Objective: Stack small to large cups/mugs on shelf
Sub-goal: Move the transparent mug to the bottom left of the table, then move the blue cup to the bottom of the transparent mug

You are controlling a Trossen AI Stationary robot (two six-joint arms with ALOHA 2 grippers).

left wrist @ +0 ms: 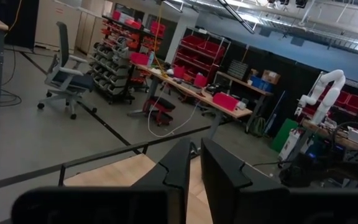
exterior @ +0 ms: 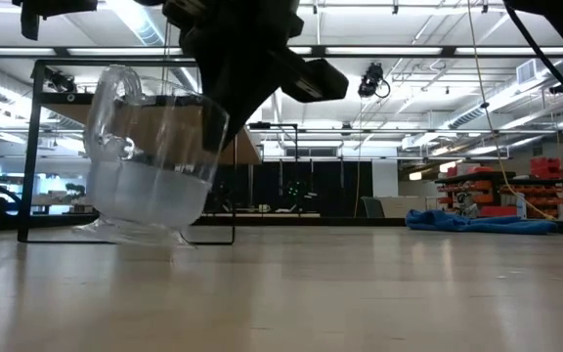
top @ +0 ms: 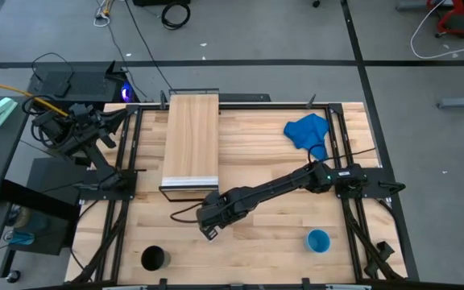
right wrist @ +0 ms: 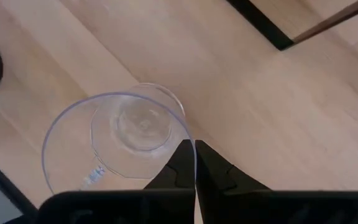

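The right gripper (right wrist: 194,163) is reached out over the middle of the worktop (top: 272,234), just off the front end of the shelf (top: 190,137). Its fingers are pressed together on the rim of the clear glass cup (right wrist: 117,140), one inside the wall and one outside. In the low view the glass cup (exterior: 150,161) is seen tilted, its base close to the worktop surface; whether it touches the surface cannot be told. A handle is visible on the upper part of the cup in that view. In the right wrist view the cup is looked into from above, its round bottom showing through the open mouth.

The left gripper (left wrist: 194,171) is held back off the left edge of the worktop, beside the dark equipment there, and is pointed out toward the room. Its two fingers stand slightly apart with a narrow gap between them, and nothing is held.

The shelf, a long light-wood platform, is set on the far left part of the worktop, running from the far edge toward the middle. Nothing is seen on its top. The black cup (top: 154,258) stands upright near the front left corner of the worktop. The bright-blue cup (top: 318,240) stands upright near the front right corner. A blue cloth (top: 308,133) lies crumpled near the far right corner.
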